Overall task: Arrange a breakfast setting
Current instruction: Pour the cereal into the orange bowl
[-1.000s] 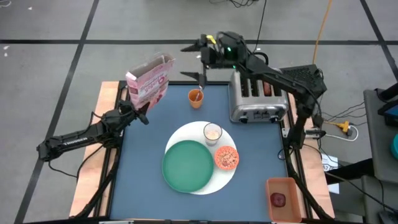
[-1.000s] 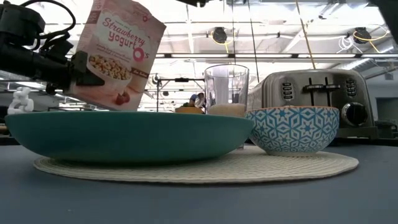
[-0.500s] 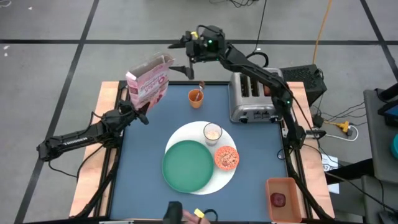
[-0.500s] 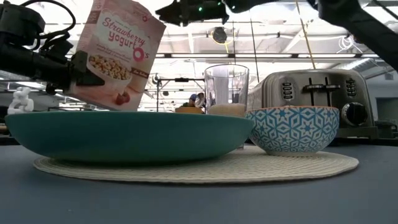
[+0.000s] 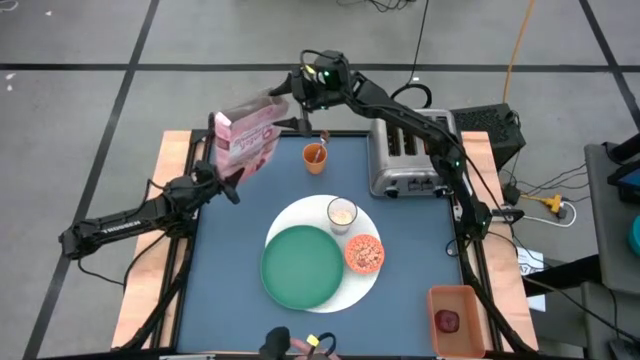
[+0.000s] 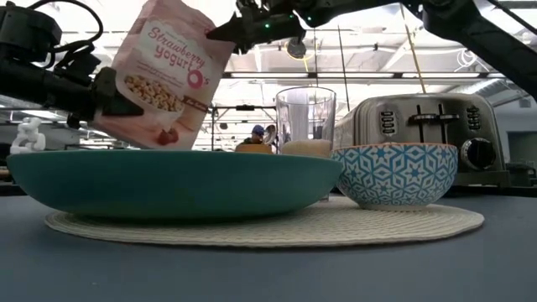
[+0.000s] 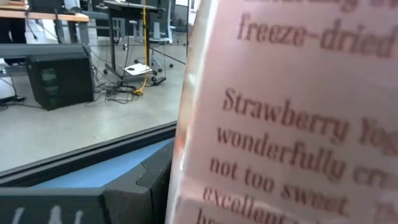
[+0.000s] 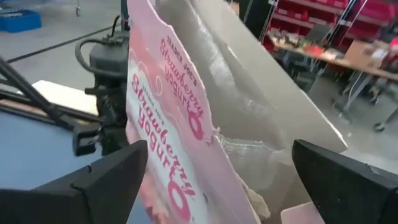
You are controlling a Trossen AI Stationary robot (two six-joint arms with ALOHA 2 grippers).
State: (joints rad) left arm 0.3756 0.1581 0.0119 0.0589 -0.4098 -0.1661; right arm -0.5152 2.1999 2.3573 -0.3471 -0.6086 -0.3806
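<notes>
At cereal box (image 5: 245, 137), right gripper (image 5: 287, 108) now.

Breakfast things grouped at the table's middle, other items set around them.

A plate (image 5: 301, 267) is laid on a round mat (image 5: 372, 284), with a glass (image 5: 342, 213) and a bowl (image 5: 364, 254) placed on the mat to the plate's right. A cup (image 5: 315, 157) is set behind them, and a toaster (image 5: 410, 157) is stood to its right. A cereal box (image 5: 247, 137) is held tilted above the table's far left part. A tray (image 5: 458, 320) with a fruit (image 5: 447, 320) in it is placed at the near right corner.
</notes>
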